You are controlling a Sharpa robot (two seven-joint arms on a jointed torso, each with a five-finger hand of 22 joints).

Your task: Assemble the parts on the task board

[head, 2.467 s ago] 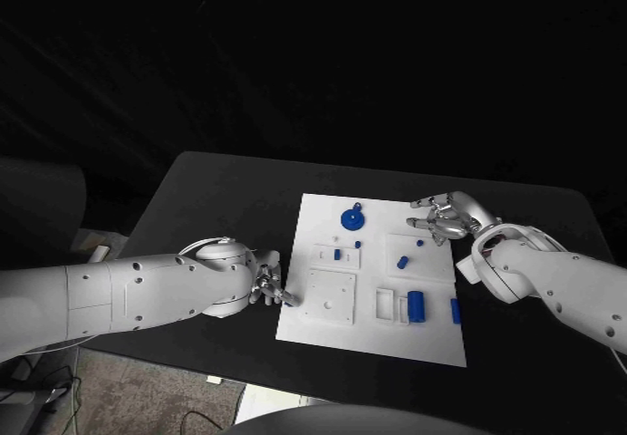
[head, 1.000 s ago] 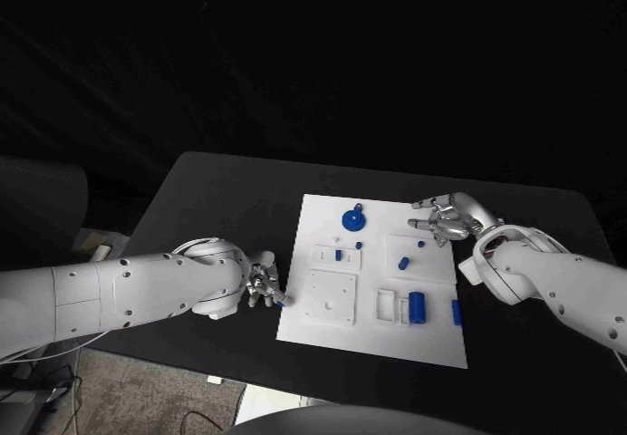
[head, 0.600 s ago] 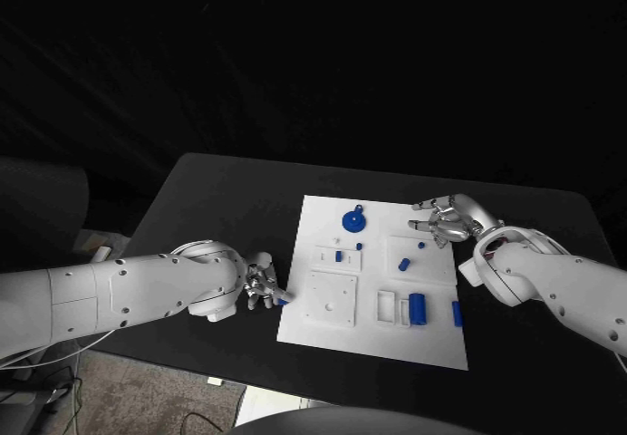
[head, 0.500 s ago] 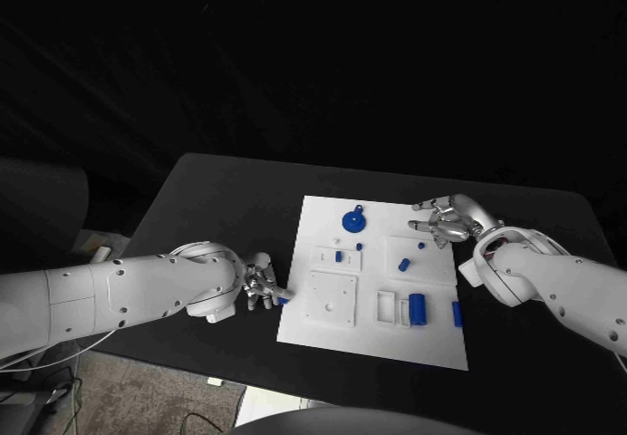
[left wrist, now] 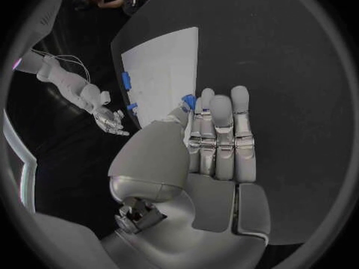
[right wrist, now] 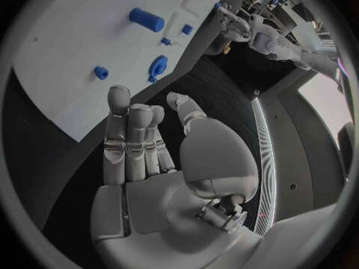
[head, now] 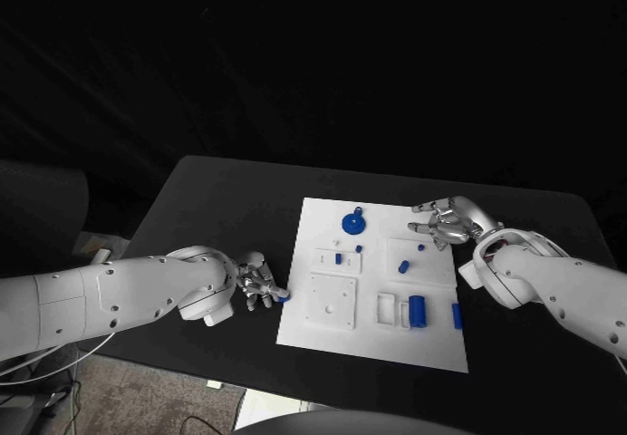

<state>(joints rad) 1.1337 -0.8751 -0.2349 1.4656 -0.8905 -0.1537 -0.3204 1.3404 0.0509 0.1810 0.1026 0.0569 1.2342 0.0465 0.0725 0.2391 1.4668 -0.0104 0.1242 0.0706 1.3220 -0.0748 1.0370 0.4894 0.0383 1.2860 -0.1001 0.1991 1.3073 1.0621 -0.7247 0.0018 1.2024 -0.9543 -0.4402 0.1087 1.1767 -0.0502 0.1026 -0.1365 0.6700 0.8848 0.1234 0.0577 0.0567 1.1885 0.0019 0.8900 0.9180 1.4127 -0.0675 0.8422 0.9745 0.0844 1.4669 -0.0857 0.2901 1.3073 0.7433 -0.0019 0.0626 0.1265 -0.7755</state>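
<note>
While the board [head: 372, 344] lay flat in the middle of the black table [head: 216, 204], the left hand [head: 256, 283] sat just off its left edge, over the bare tabletop. A small blue part [head: 284, 297] showed at its fingertips, right beside the board's edge. In the left wrist view that part [left wrist: 189, 101] sat between the thumb and the straightened fingers [left wrist: 221, 131], so the hand seemed to pinch it, though the contact itself was too small to be sure of.

The right hand [head: 448, 220] was at the board's far right corner, its fingers partly curled. In the right wrist view that hand [right wrist: 149, 155] had its fingers [right wrist: 131, 138] lying side by side, nearly straight, with the thumb apart from them and nothing between; it held no part.

On the board, a round blue disc [head: 352, 220] lay near the far edge. A small peg [head: 337, 257] stood in the raised white block left of centre, with a tiny blue piece [head: 358, 246] just beside it. Another short piece [head: 404, 265] lay tilted on the square plate to the right, and a blue dot [head: 419, 244] sat near the middle of that plate's far edge. Nearer the robot, a blue cylinder [head: 417, 310] lay next to a white frame [head: 388, 307], and a blue bar [head: 456, 314] rested at the board's right edge.
</note>
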